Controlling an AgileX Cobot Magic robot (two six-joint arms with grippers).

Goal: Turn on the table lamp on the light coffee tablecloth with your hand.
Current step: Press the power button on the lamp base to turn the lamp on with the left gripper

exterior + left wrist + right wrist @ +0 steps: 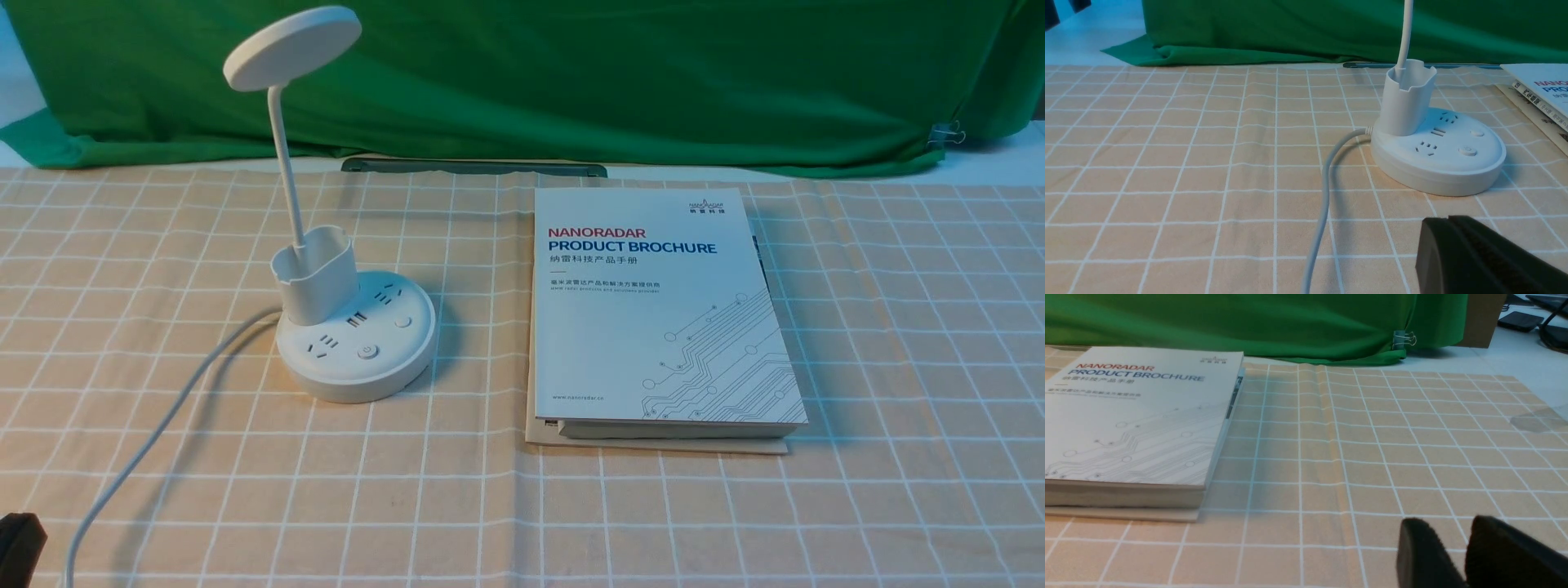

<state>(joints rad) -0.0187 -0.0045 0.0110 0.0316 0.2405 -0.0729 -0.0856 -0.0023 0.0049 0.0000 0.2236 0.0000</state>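
Observation:
The white table lamp [356,343] stands left of centre on the light coffee tablecloth [898,327]. Its disc head [292,46] is raised on a thin neck and is unlit. Its cord [163,408] runs off toward the front left. In the left wrist view the lamp base [1437,159] sits just beyond my left gripper [1447,222], whose jaws are pressed together and empty. A black corner of that arm [16,539] shows at the front left edge. My right gripper [1448,523] has its fingertips slightly apart and empty, low over bare cloth right of the brochure.
A white product brochure [653,310] lies on another booklet right of the lamp; it also shows in the right wrist view [1135,416]. A green backdrop cloth [571,73] hangs along the back, with a dark flat strip [473,167] at its foot.

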